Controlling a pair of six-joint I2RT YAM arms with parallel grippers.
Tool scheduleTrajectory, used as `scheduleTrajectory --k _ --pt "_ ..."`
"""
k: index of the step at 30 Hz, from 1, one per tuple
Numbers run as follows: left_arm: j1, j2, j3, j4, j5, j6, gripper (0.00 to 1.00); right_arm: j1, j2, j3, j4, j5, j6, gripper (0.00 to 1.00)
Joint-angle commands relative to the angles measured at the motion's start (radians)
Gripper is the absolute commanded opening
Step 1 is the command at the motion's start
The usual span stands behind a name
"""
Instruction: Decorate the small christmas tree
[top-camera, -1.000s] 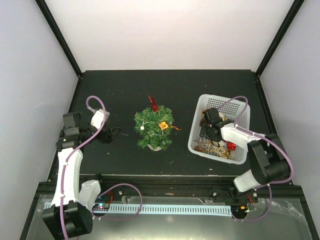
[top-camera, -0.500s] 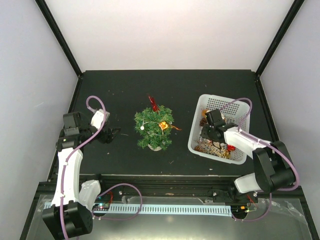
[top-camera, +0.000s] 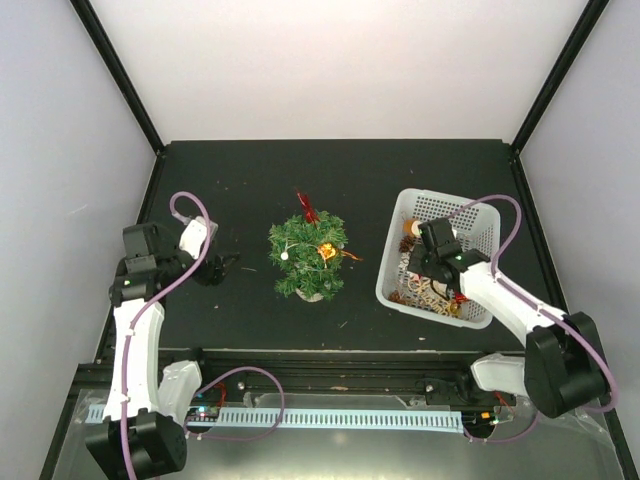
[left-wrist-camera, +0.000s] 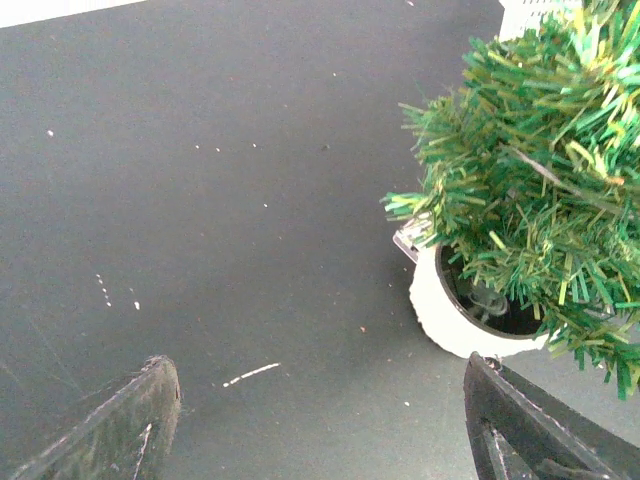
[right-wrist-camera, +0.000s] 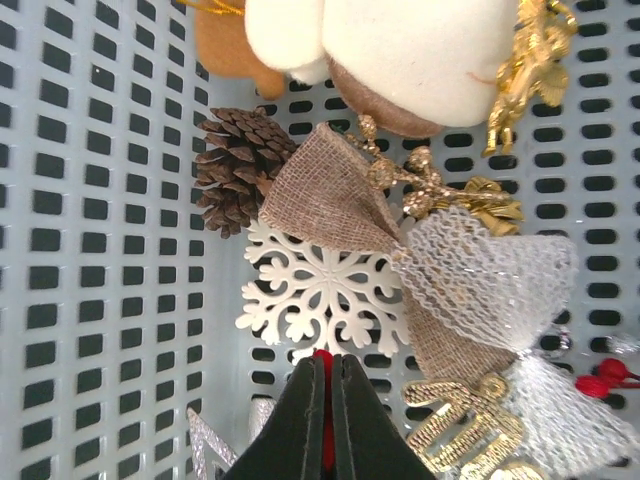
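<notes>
The small christmas tree (top-camera: 308, 255) stands mid-table on a white base (left-wrist-camera: 450, 315), its green branches (left-wrist-camera: 530, 190) filling the right of the left wrist view. It carries a red piece (top-camera: 307, 208) on top and an orange-gold ornament (top-camera: 328, 250). My left gripper (top-camera: 226, 265) hangs open just left of the tree, its fingers (left-wrist-camera: 140, 410) wide over bare table. My right gripper (top-camera: 432, 276) is down inside the white mesh basket (top-camera: 398, 222), its jaws (right-wrist-camera: 325, 365) shut on a thin red strip just below a white snowflake (right-wrist-camera: 320, 290).
The basket's bottom (right-wrist-camera: 100, 200) holds a pine cone (right-wrist-camera: 240, 170), a burlap-and-lace bow (right-wrist-camera: 400, 240), a cream plush figure (right-wrist-camera: 400, 50), gold glitter pieces (right-wrist-camera: 460, 430) and red berries (right-wrist-camera: 605, 375). Black frame posts and white walls ring the dark table (top-camera: 340, 180).
My right gripper's jaws have closed from half open to shut, and its hand has risen a little. The left arm and the tree have not moved.
</notes>
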Motion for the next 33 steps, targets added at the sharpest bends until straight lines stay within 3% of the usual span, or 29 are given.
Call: scheduleTrajectory --k 1,6,11,19,24,27,33 --pt "0.008 -0.031 0.093 -0.03 -0.012 0.02 0.78 -0.001 -0.101 0.017 -0.052 0.065 -0.022 0.01" --pt "0.007 -0.052 0.21 -0.099 -0.008 0.064 0.78 -0.001 -0.33 0.042 -0.06 0.019 -0.072 0.01" --pt "0.007 -0.073 0.359 -0.233 0.031 0.145 0.79 0.001 -0.554 0.038 0.035 -0.217 -0.09 0.01" --pt "0.007 -0.133 0.527 -0.432 0.198 0.227 0.79 0.12 -0.705 0.091 0.086 -0.41 -0.2 0.01" --pt "0.006 -0.132 0.654 -0.532 0.29 0.229 0.81 0.259 -0.712 0.138 0.088 -0.422 -0.262 0.01" --pt "0.005 -0.127 0.713 -0.584 0.348 0.242 0.82 0.408 -0.69 0.172 0.103 -0.355 -0.308 0.01" --pt "0.004 -0.111 0.802 -0.746 0.475 0.318 0.85 0.764 -0.422 0.358 0.041 -0.162 -0.398 0.01"
